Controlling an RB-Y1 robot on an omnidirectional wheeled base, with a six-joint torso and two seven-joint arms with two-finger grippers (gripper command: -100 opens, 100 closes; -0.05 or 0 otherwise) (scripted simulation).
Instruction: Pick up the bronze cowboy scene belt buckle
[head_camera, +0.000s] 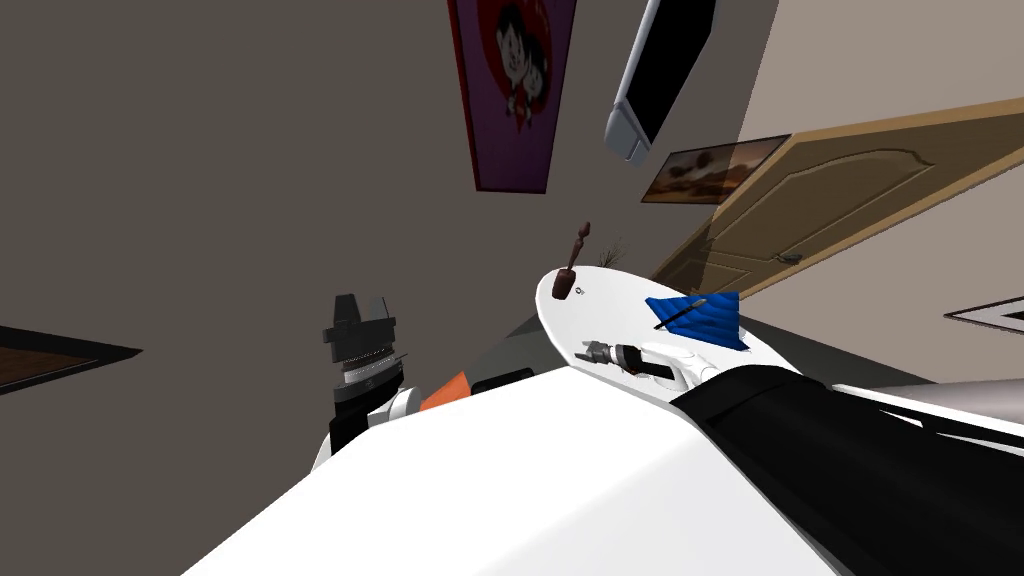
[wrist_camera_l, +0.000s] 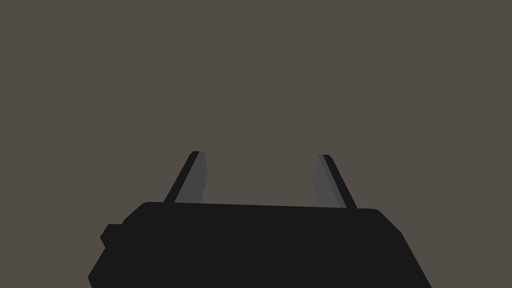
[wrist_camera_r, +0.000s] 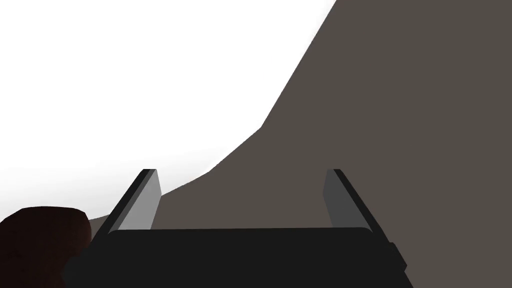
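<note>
Tiny belt buckle: on the far left end of the white oval counter (head_camera: 612, 320).
Right claw (wrist_camera_r: 242, 172): spread, over the counter, dark brown figure just beside one finger.
Left claw (wrist_camera_l: 261, 155): spread, raised left of the counter.

Cloth (head_camera: 712, 322) on table (head_camera: 606, 312) — stick (head_camera: 681, 317) atop

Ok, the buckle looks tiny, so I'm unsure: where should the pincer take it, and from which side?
Probably across its outer edges, from straight above: the buckle shows as a low speck lying on the white table, with no raised part to catch. Keep clear of the brown figure beside it. Finer shape is too small to tell.
</note>
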